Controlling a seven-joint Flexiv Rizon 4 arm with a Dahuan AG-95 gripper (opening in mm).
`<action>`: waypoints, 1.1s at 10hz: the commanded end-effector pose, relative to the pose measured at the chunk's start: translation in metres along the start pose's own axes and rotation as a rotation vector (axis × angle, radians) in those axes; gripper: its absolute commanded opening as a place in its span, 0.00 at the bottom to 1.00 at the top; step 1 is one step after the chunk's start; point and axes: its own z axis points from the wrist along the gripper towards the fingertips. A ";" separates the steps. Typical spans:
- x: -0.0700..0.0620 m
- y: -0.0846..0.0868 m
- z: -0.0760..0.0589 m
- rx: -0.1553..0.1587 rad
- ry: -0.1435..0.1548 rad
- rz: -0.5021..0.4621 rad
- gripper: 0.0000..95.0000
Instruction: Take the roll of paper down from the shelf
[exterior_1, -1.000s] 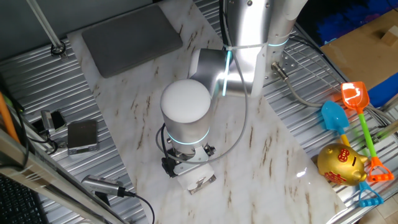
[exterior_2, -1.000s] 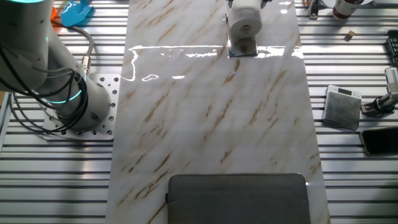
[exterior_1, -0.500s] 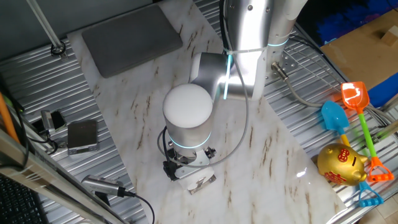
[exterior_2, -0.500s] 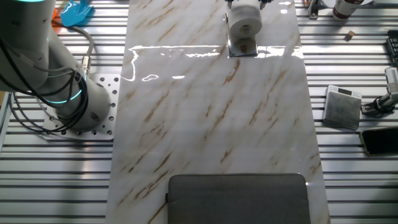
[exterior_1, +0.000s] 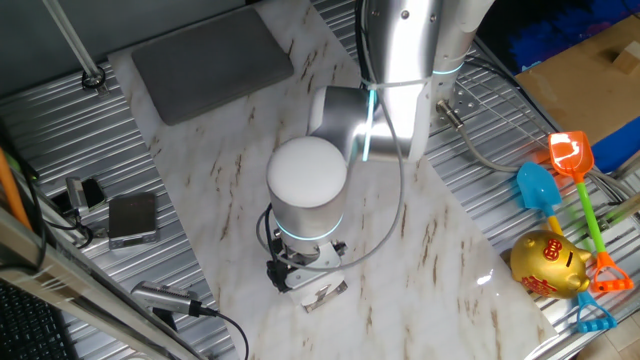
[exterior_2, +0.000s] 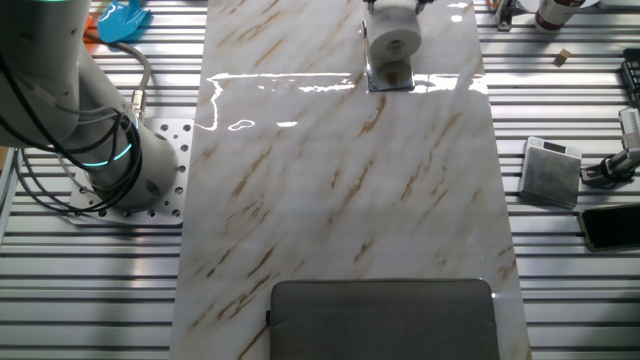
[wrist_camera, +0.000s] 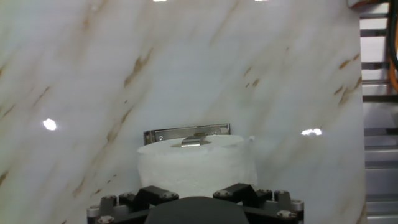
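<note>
Arm drifts, roll stays put

In one fixed view the arm's round end cap (exterior_1: 307, 172) sits slightly further right and lower; in the other, the roll of paper (exterior_2: 392, 40) stays where it was above the shelf (exterior_2: 389, 76).

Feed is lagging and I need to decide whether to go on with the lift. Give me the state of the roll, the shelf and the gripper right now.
roll of paper: lying on its side, hole toward the other fixed camera, over the shelf.
shelf: flat on the marble table, its silver rim showing past the roll.
gripper: right at the roll; fingers open, so not gripping it.
</note>
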 end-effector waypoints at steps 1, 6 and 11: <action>0.000 0.000 0.000 0.005 -0.001 -0.005 1.00; 0.000 0.000 -0.002 0.036 -0.001 -0.001 0.00; 0.002 -0.002 -0.011 0.038 -0.007 0.012 0.00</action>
